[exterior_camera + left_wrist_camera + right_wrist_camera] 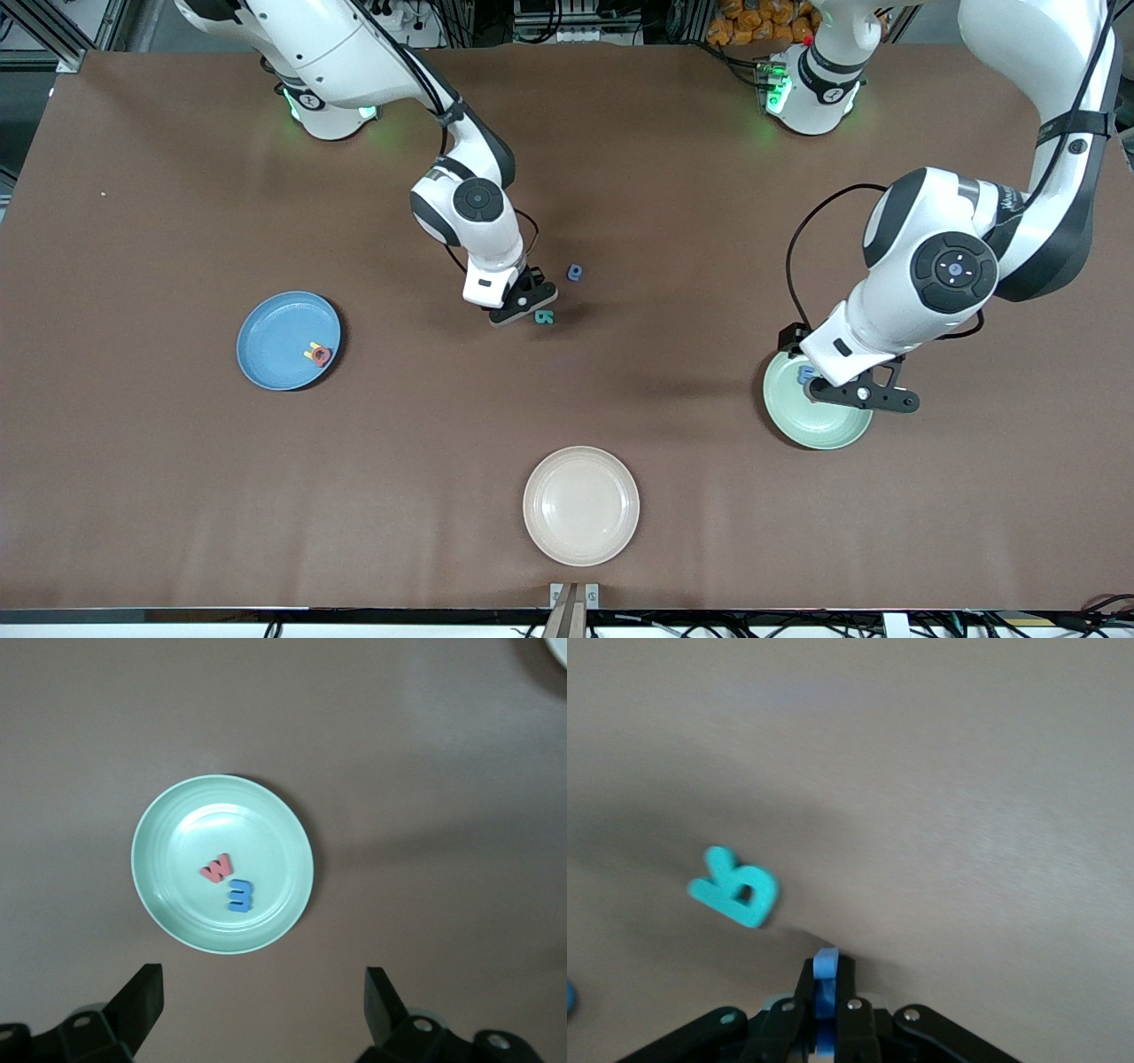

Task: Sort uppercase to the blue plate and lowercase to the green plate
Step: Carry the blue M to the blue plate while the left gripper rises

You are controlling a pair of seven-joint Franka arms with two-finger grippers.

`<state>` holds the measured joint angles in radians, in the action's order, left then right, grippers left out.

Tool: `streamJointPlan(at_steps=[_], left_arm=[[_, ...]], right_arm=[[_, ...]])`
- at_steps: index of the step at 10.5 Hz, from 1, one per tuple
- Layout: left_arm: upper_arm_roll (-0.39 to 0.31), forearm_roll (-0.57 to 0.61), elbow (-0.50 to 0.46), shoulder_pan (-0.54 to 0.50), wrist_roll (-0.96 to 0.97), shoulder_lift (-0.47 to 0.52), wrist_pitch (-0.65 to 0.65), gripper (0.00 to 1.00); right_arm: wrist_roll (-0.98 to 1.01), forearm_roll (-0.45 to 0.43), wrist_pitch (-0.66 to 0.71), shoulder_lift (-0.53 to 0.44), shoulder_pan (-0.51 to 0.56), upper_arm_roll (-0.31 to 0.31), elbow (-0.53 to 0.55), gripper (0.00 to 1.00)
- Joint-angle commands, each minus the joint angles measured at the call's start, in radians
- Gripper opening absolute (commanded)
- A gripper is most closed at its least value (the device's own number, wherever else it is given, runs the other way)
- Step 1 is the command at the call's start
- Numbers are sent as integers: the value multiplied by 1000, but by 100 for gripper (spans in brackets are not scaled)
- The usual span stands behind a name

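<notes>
Cream plate [580, 505] seen nearest, bare | green plate [819, 424] at 3 o'clock of bench [177, 496], red w [217, 868] and blue m [241, 896] inside, left pincer [264, 1001] spread wide above it | blue plate [288, 340] at 9 o'clock, yellow and red letters [316, 354] inside | right pincer [825, 992] clamped on blue letter [825, 967] near centre, over teal letter [544, 316] | small blue letter [575, 272] farthest

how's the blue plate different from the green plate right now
The blue plate holds a yellow and a red letter; the green plate holds a red w and a blue m. The blue plate sits toward the right arm's end with nothing over it; the green plate has the open left end effector above it. Both are round, shallow and rimmed.
</notes>
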<state>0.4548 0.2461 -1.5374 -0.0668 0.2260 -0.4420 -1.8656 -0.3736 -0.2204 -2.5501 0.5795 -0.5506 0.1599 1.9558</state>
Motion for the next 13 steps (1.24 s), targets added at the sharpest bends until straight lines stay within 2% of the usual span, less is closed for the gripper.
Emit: streamJointPlan(at_steps=[1, 2, 4, 6, 7, 9, 10, 12, 13], left_arm=[[42, -45, -15, -5, 4, 17, 16, 100], [71, -47, -15, -2, 3, 14, 16, 100], [116, -45, -12, 24, 44, 2, 14, 100], [114, -39, -7, 94, 59, -23, 2, 100], [114, -39, -6, 131, 65, -36, -21, 100], [116, -42, -6, 153, 65, -79, -99, 100], [114, -33, -7, 182, 65, -90, -121, 100], [105, -30, -6, 234, 64, -127, -145, 100], [107, -31, -6, 234, 47, -151, -161, 100]], right_arm=[[141, 27, 231, -53, 73, 6, -69, 0], [197, 29, 264, -69, 102, 0, -74, 0], [376, 51, 327, -82, 150, -75, -74, 0], [519, 184, 449, -115, 181, -178, -103, 0], [545, 194, 528, -115, 187, -230, -123, 0], [628, 196, 594, -118, 192, -337, -123, 0], [636, 196, 652, -118, 192, -371, -121, 0], [639, 196, 802, -118, 193, -399, -115, 0], [639, 196, 804, -113, 198, -410, -100, 0]])
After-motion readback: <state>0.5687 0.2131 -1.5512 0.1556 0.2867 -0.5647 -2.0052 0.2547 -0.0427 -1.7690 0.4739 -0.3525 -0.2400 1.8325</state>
